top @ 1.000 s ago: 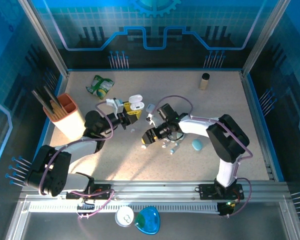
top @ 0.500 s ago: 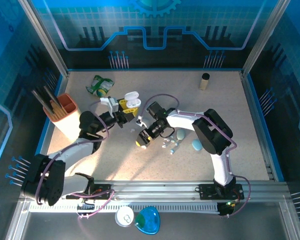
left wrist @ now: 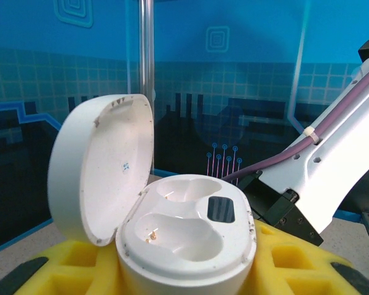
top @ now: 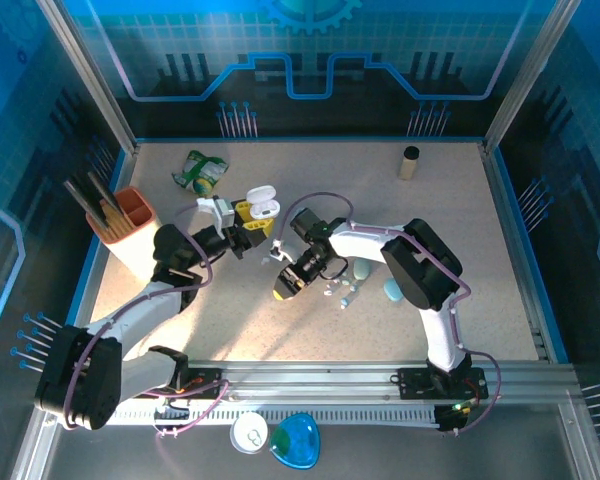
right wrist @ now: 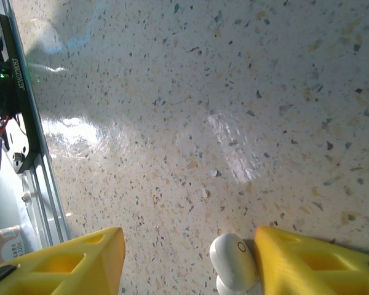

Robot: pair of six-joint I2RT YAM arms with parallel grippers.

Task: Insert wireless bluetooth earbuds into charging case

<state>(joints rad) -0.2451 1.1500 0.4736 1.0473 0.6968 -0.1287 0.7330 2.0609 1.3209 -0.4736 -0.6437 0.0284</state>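
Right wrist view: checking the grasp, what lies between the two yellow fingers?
In the right wrist view, a white earbud beside the picture-right finger; otherwise bare tabletop.

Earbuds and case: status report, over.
Left gripper shut on open case, both wells empty. Right gripper open around a white earbud on the table, touching one finger. Other earbuds loose nearby.

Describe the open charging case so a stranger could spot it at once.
From the orange tool holder at the left of the table, look right to the yellow fingers of the left claw. The white charging case sits between them; unlike the closed teal case further right, its lid stands open, both sockets empty.
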